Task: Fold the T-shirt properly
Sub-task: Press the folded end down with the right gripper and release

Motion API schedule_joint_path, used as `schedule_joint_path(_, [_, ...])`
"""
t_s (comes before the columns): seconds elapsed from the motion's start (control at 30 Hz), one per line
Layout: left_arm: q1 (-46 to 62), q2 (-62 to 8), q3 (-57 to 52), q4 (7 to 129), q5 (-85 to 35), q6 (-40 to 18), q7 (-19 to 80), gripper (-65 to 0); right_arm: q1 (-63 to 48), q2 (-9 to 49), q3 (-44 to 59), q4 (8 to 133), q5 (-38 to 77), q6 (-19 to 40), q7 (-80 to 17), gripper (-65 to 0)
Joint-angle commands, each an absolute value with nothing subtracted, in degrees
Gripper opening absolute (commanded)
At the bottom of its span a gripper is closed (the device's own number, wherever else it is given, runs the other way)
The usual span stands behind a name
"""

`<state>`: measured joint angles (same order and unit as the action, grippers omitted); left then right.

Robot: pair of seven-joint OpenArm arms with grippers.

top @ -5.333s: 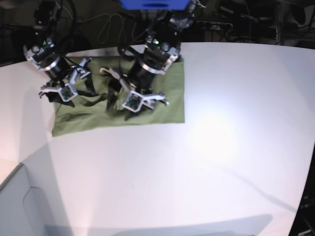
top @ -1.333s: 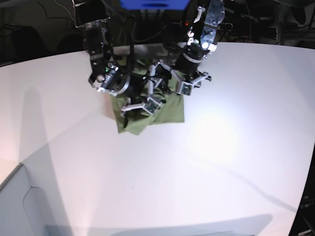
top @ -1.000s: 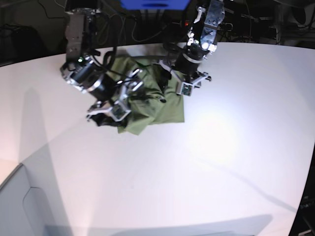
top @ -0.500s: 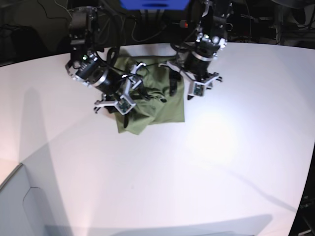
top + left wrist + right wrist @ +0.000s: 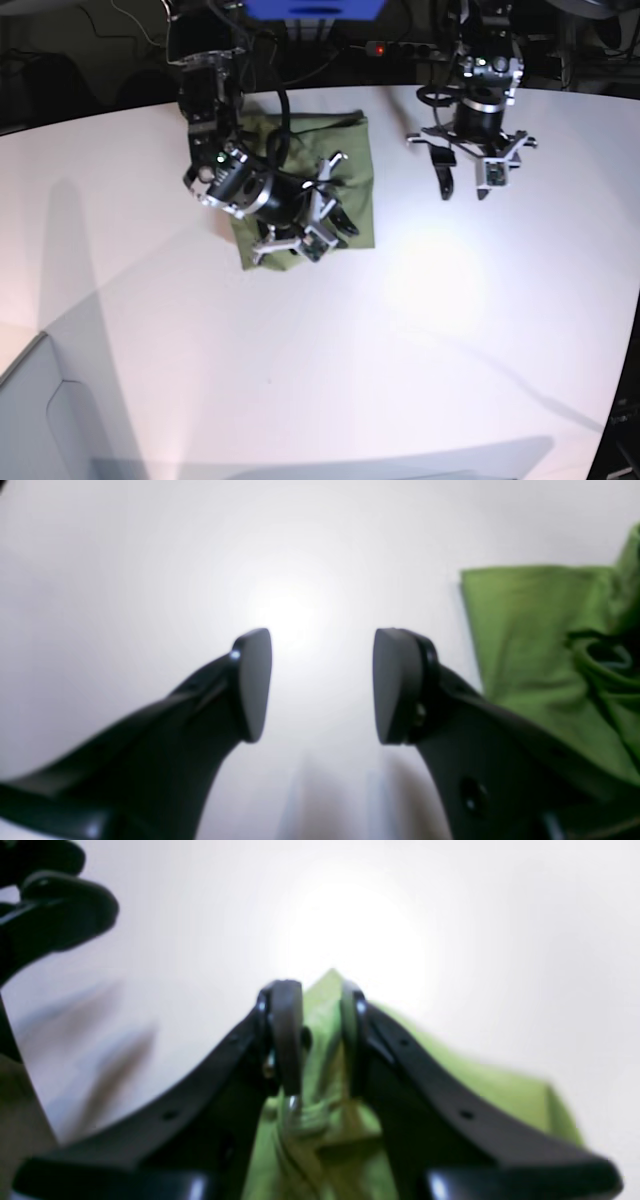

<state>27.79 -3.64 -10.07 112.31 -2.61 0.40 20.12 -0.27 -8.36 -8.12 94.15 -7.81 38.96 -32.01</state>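
Note:
The olive-green T-shirt lies in rumpled folds at the back of the white table. My right gripper sits low over the shirt's front part. In the right wrist view its fingers stand close together with a bunched ridge of the T-shirt between them, so the right gripper is shut on the cloth. My left gripper hangs to the right of the shirt, apart from it. The left gripper is open over bare table, with the T-shirt off to its left.
Cables and dark equipment crowd the space behind the table's far edge. A blue block sits at the top centre between the arm bases. A bright glare patch lies on the white table right of the shirt.
The right gripper's jaws have narrowed from wide open onto the cloth at the shirt's front. The left arm has swung right, off the shirt, over bare table.

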Motion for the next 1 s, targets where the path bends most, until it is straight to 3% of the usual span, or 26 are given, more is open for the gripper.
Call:
schedule_joint_path(0.0, [28.4, -3.4, -10.2, 113.5, -2.9, 0.2, 18.9, -33.6, 0.9, -9.0, -9.9, 95.0, -6.7, 40.0, -30.6, -54.0])
schedule_joint_path(0.2, [29.3, -3.4, -10.2, 113.5, -2.9, 0.3, 18.9, -33.6, 4.1, -9.0, -14.6, 91.9, -6.6, 40.0, -30.5, -51.7])
schedule_joint_path(0.4, [30.3, -3.8, -10.2, 113.5, -2.9, 0.4, 18.9, -33.6, 4.2, -9.0, -11.4, 92.6, -6.5, 40.0, -30.5, -27.4])
schedule_joint_path(0.5, [30.4, -3.8, -10.2, 113.5, -2.9, 0.4, 18.9, -33.6, 1.9, -9.0, -8.2, 96.9, -6.5, 40.0, -30.5, -18.9])
schedule_joint_path(0.73, [29.9, -3.4, -10.2, 113.5, -2.9, 0.3, 18.8, -33.6, -8.4, -9.0, 3.4, 109.5, -6.9, 40.0, -30.8, -23.6])
schedule_joint_path(0.83, [29.8, -3.4, -10.2, 113.5, -2.9, 0.3, 18.7, -33.6, -12.7, -9.0, 7.3, 111.1, -6.9, 40.0, -30.8, -28.4])
schedule_joint_path(0.97, [29.8, -3.5, -10.2, 113.5, -2.9, 0.2, 18.6, -33.6, -16.7, -8.9, 10.6, 110.9, -6.9, 40.0, -30.8, -29.0])
